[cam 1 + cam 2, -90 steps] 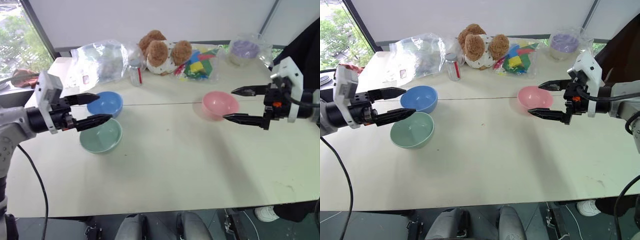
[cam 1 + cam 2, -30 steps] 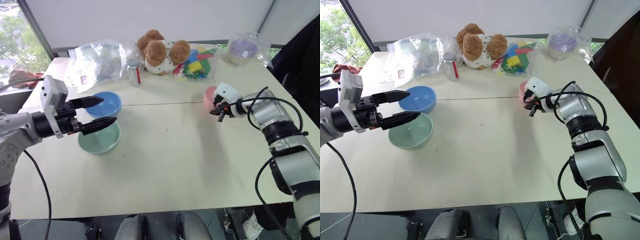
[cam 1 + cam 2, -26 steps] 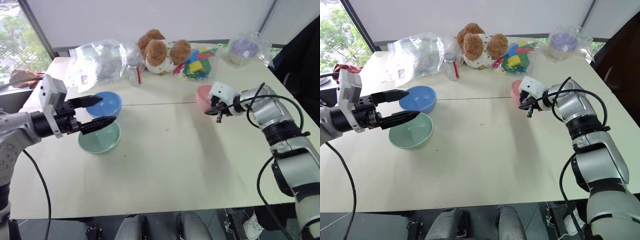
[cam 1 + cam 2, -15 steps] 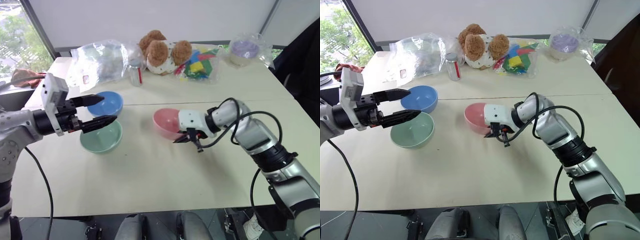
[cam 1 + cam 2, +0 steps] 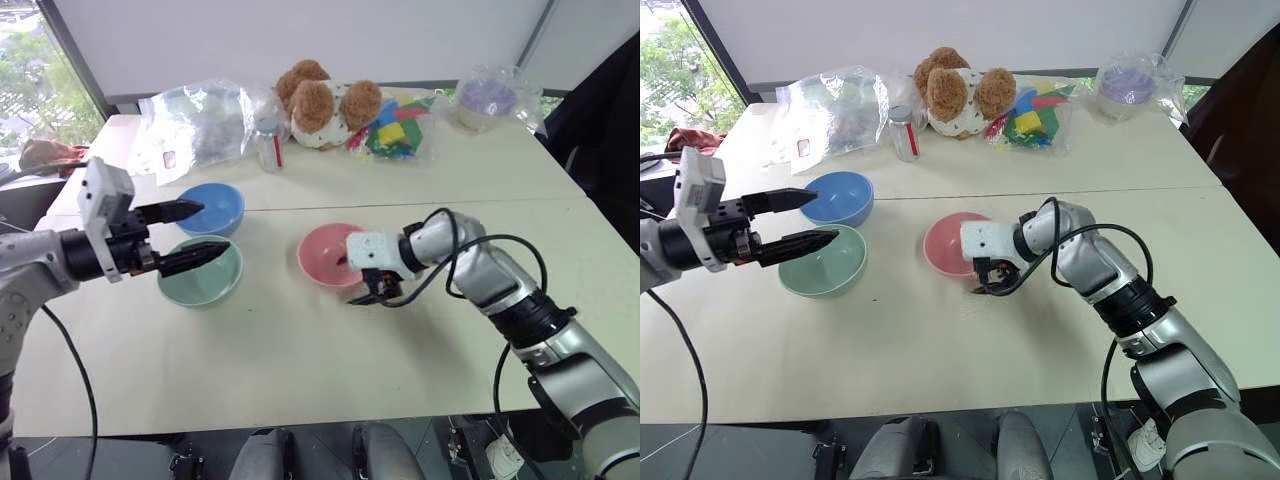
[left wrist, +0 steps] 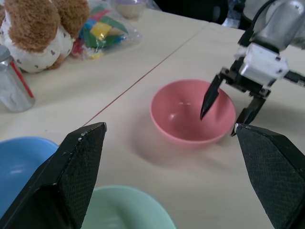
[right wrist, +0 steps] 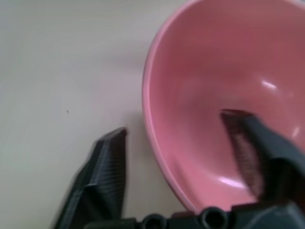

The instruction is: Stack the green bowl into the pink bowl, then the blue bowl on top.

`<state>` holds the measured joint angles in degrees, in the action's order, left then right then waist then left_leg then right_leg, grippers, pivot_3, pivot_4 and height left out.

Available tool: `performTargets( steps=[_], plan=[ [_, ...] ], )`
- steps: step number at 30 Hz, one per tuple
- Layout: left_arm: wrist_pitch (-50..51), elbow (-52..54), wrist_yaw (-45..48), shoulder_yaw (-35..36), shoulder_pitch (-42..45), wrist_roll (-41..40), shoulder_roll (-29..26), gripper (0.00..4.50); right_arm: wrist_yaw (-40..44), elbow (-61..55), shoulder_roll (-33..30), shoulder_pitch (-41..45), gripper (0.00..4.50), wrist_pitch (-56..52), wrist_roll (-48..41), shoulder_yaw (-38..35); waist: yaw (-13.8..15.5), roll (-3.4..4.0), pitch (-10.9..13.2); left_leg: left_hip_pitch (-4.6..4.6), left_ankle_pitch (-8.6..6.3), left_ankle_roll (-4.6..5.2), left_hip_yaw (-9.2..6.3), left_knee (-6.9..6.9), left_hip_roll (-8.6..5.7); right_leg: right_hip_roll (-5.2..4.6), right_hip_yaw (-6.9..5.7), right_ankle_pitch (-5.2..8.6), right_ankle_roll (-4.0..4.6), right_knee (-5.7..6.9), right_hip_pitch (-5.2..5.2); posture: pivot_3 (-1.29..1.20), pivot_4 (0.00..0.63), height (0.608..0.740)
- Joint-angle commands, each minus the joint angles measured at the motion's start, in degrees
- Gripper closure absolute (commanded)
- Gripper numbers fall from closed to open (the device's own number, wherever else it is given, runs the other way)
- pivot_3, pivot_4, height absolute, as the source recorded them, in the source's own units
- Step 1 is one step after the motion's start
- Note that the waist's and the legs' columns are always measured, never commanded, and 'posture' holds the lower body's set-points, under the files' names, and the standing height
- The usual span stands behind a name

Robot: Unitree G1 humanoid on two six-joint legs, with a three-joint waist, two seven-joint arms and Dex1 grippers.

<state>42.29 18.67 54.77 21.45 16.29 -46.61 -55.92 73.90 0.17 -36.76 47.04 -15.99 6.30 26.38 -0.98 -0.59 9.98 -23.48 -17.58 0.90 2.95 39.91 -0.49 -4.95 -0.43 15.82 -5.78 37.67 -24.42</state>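
The pink bowl (image 5: 322,255) stands upright at the middle of the table. My right gripper (image 5: 362,283) is open at its near right side and straddles the rim. In the right wrist view one finger (image 7: 252,148) hangs inside the bowl (image 7: 209,86) and the other lies outside on the table. The green bowl (image 5: 200,278) sits at the left, with the blue bowl (image 5: 218,205) just behind it, almost touching. My left gripper (image 5: 215,230) hovers open over the gap between those two, pointing right, with nothing in it.
Along the table's far edge lie a crinkled clear plastic bag (image 5: 200,120), a small jar (image 5: 268,150), a brown and white plush toy (image 5: 325,100), a bag of coloured blocks (image 5: 400,128) and a bagged purple tub (image 5: 487,100). A seam (image 5: 520,203) crosses the tabletop.
My right gripper, shut on the pink bowl's rim, brought the bowl from the far right to the table's middle and has now opened. The left gripper has stayed where it was.
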Motion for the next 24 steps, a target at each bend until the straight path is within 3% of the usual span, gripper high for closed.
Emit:
performTargets(
  steps=[1, 7, 13, 22, 24],
  plan=[
    [-2.0, 1.3, 1.8, 2.2, -2.3, 2.3, -2.4, 0.0, 1.1, -5.6, 0.0, 2.6, 0.06, -7.0, -7.6, -7.6, 0.0, 0.0, 0.0, 0.0, 0.0, 0.0, -0.01, -0.01, 0.0, 0.0, 0.0, 0.0, 0.0, 0.0, 0.0, 0.0, 0.15, 0.74],
    [-12.0, -1.7, 9.5, 0.3, -10.4, 12.5, -7.7, 0.0, 2.0, -10.9, -3.8, 6.9, 0.06, -25.8, -24.4, -22.2, 0.2, 0.02, 0.0, 0.0, -0.01, 0.0, -0.05, -0.04, 0.01, -0.08, -0.03, 0.01, 0.02, -0.04, 0.01, 0.0, 0.15, 0.74],
    [-24.1, -6.5, 15.8, -4.4, -15.0, 22.6, -10.7, 0.0, 1.8, -16.2, -9.9, 2.6, 0.06, -33.8, -35.3, -30.9, 0.1, 0.01, 0.0, 0.01, -0.02, 0.01, -0.06, -0.43, -0.01, -0.19, -0.08, 0.01, 0.05, -0.44, 0.04, 0.0, 0.15, 0.74],
    [-39.4, -20.4, 15.1, -19.4, -5.8, 37.2, -5.7, 0.0, -6.2, -23.1, -13.5, -2.6, 0.06, -39.2, -41.8, -34.8, -0.1, 0.08, 0.0, 0.02, -0.08, 0.13, 0.03, -0.76, -0.01, -0.18, -0.08, 0.0, 0.04, -0.44, -0.14, 0.0, 0.15, 0.74],
    [-40.9, -22.2, 16.1, -21.3, -4.1, 38.0, -4.6, 0.57, -7.6, -23.9, -14.5, -3.0, 0.0, -40.1, -43.1, -35.8, 0.0, 0.07, 0.0, 0.02, -0.12, 0.21, 0.04, -0.73, -0.01, -0.18, -0.09, 0.0, 0.04, -0.44, -0.13, 0.0, 0.15, 0.74]
  ],
)
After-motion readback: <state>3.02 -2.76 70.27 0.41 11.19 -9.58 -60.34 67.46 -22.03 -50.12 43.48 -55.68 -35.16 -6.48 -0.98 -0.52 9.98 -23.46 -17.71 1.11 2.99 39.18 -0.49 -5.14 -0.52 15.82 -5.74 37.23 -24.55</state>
